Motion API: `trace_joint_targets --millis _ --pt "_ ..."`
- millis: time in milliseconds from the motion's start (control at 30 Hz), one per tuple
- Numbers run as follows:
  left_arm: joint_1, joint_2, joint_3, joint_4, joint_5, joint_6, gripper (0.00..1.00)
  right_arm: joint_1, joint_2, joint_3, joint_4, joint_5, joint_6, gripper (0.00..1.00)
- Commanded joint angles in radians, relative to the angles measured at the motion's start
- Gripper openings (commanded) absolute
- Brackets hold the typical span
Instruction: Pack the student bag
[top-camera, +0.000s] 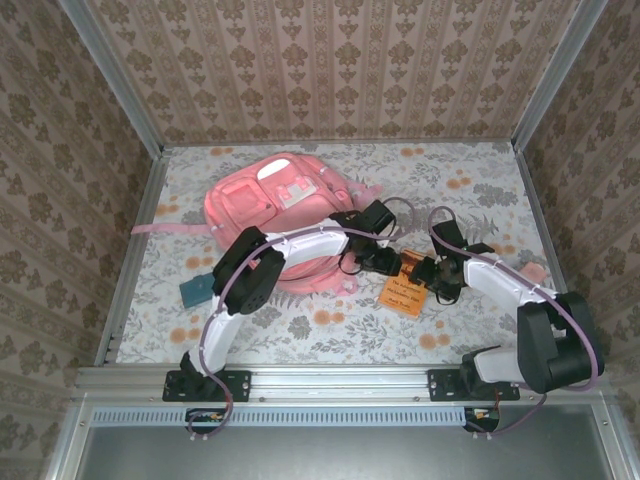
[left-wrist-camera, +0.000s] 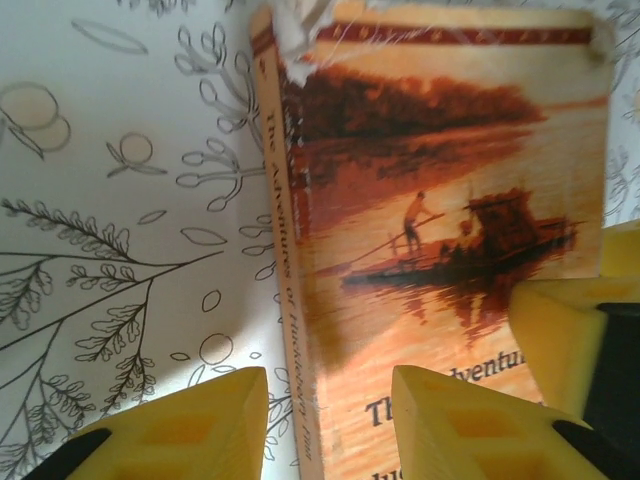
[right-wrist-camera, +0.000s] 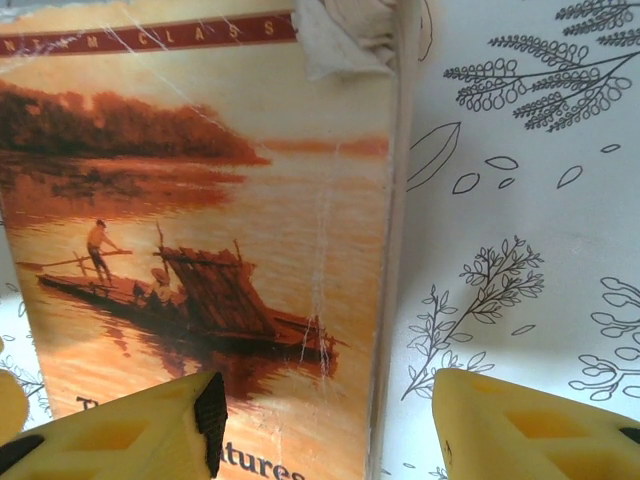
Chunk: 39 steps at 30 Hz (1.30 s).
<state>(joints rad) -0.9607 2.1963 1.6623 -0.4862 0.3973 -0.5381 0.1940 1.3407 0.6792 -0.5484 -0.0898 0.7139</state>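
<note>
Left gripper (left-wrist-camera: 330, 430) jaws spread, nothing pinched: one yellow finger over the table (left-wrist-camera: 100, 200), the other over the cover, so the spine of the book (left-wrist-camera: 450, 200) sits in the gap. Right gripper (right-wrist-camera: 320, 435) also spread and empty, straddling the opposite long edge, one finger over the cover and one over bare table. Can't tell if any pad touches the book. Book lies flat, cover up, long axis running away from both wrist cameras, parallel to the two straddled edges. From above the grippers face each other across it, left one on the bag side, right one on the outer side. Bag (top-camera: 270, 200) lies flat on the table, far-left of the book and apart from it; left arm crosses over its near edge. Left arm is nearer the bag, so the book likely has to travel left and away. Judged step: getting a hold on a thin flat book; a pinch across the spine could slide off. Can't tell if the bag is unzipped. Small teal item (top-camera: 197, 289) lies by the left arm's elbow
</note>
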Motion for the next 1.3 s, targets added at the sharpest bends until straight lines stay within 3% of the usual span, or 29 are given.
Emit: trace_joint_targets --millis 0,500,1000,1133,1267 --pt "-0.004 0.023 0.038 -0.024 0.052 0.016 0.36 -0.005 0.015 -0.011 0.005 -0.024 0.004 0.56" --pt "-0.009 0.084 0.035 -0.086 -0.007 0.033 0.27 -0.006 -0.040 0.093 -0.063 -0.123 -0.013 0.32" --pt "-0.009 0.080 0.058 -0.102 -0.019 0.043 0.26 -0.006 -0.056 0.120 -0.112 -0.092 -0.012 0.06" --pt "0.010 0.018 0.074 -0.098 -0.004 0.043 0.33 -0.006 -0.077 0.124 -0.118 -0.077 -0.026 0.02" --pt "0.045 -0.104 0.067 -0.078 -0.008 0.028 0.50 -0.008 -0.124 0.143 -0.112 -0.099 -0.056 0.01"
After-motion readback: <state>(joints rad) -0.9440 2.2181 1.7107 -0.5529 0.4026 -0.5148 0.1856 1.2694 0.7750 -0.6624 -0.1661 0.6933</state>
